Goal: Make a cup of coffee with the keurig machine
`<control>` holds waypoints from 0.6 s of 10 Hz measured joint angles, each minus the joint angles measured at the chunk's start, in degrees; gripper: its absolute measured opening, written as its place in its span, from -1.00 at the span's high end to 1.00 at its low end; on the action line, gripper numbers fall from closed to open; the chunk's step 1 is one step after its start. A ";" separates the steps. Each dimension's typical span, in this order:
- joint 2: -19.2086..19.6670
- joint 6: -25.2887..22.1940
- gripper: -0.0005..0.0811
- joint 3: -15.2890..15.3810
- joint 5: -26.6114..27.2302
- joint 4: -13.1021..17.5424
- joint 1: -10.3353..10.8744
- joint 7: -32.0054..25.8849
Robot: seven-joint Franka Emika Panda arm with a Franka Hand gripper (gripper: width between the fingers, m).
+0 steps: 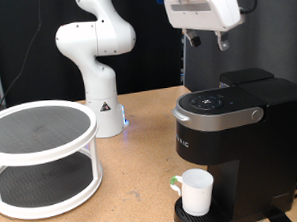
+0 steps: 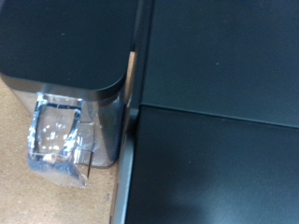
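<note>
Standing at the left of the exterior view is a white two-shelf rack point(image 1: 41, 157). The cup point(image 1: 197, 192) sits under the keurig machine point(image 1: 240, 136), lower right. The gripper point(image 1: 207, 38) hangs above it at the top; open or closed, I cannot tell.

robot lab: white arm point(image 1: 97, 54) mounted on wooden tabletop point(image 1: 132, 182)
</note>
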 joint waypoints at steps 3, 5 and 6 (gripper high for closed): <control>2.74 -1.52 -0.99 0.11 -1.22 2.50 -0.23 0.76; 4.02 -9.45 -0.99 1.10 -7.58 5.63 -0.27 4.61; 5.49 -12.91 -0.99 1.50 -9.41 8.27 -0.27 7.58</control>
